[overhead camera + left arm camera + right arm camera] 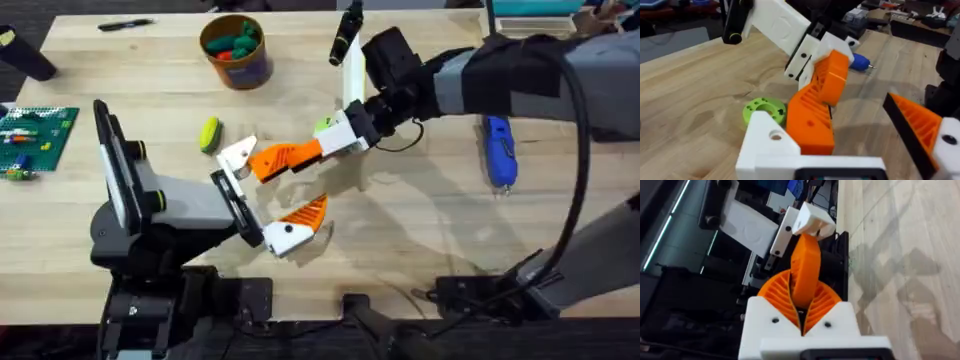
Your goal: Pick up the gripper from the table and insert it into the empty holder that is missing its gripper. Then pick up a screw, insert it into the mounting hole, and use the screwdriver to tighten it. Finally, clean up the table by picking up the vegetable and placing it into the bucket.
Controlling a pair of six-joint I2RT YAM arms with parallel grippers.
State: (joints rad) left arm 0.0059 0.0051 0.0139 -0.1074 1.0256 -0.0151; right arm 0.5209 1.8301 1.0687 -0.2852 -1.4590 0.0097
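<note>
Right gripper (318, 150), clamped on the gripper (285, 157), has it just ahead at the holder (237, 153); keep the wedge square and seat it gently.

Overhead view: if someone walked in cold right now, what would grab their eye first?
Mid-table, the right gripper is shut on the gripper, the orange ribbed wedge, pressing it against the holder, the bare white finger base of the left gripper, whose other finger already wears an orange pad. Next, the vegetable lies just left of that meeting point, the bucket sits at the far edge, and the screwdriver lies to the right.
</note>
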